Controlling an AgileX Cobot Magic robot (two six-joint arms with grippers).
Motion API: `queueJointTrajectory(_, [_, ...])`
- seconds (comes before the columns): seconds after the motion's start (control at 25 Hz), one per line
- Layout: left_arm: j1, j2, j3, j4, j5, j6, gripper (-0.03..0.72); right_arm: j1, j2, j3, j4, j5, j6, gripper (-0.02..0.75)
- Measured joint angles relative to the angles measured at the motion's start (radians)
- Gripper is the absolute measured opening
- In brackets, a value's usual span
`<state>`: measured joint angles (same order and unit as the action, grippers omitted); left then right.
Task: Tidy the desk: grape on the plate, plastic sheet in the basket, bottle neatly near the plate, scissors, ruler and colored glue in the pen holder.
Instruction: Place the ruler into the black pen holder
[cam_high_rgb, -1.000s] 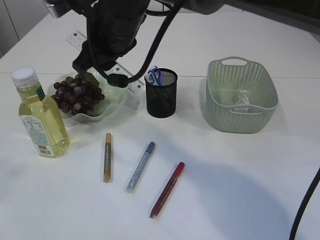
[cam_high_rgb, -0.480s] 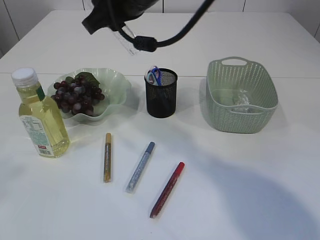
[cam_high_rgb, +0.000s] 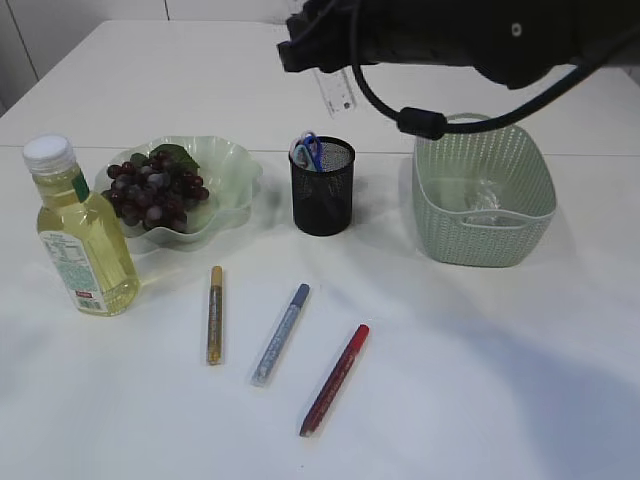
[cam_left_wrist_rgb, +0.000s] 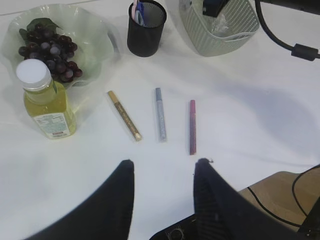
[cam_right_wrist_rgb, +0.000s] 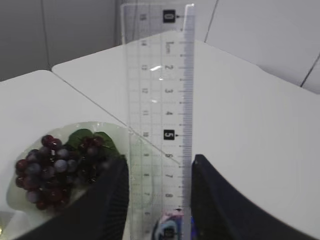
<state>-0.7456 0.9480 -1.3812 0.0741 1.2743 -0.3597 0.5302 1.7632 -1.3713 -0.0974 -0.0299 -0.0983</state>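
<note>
1. 3 glue sticks are left on the table, but the step in hand is the ruler (cam_right_wrist_rgb: 159, 115): my right gripper (cam_right_wrist_rgb: 157, 200) pinches its middle between both fingers, and the clear strip hangs high above the pen holder (cam_high_rgb: 322, 186).
2. I judge the next need is alignment: the right wrist view shows the scissors (cam_right_wrist_rgb: 167, 225) handles just under the ruler's held middle, so I am roughly over the cup.
3. I would tip the ruler near upright and lower its bottom end into the side away from the scissors, since they already fill part of the opening.
4. I would let go only once the end rests low inside, or the light mesh cup may tip.
5. My left gripper (cam_left_wrist_rgb: 162, 172) hangs half open and empty, well back from the glue sticks (cam_left_wrist_rgb: 160, 120).
</note>
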Motion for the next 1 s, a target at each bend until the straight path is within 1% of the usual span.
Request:
queueJointTrajectory(0.16, [0.0, 0.0, 0.0, 0.002, 0.0, 0.0, 0.295, -0.033, 0.006, 0.005, 0.012, -0.062, 0.002, 0.314])
queueJointTrajectory(0.6, [0.0, 0.0, 0.0, 0.02, 0.0, 0.0, 0.295, -0.052, 0.153, 0.005, 0.021, -0.363, -0.032, 0.314])
queueJointTrajectory(0.84, [0.0, 0.0, 0.0, 0.022, 0.0, 0.0, 0.295, -0.065, 0.23, 0.005, 0.118, -0.495, -0.044, 0.314])
queueJointTrajectory(0.92, [0.0, 0.0, 0.0, 0.024, -0.002, 0.0, 0.295, -0.069, 0.26, -0.011, 0.158, -0.514, -0.045, 0.314])
queueJointTrajectory(1.0, [0.0, 0.0, 0.0, 0.029, -0.011, 0.0, 0.295, -0.069, 0.293, -0.034, 0.174, -0.518, -0.045, 0.314])
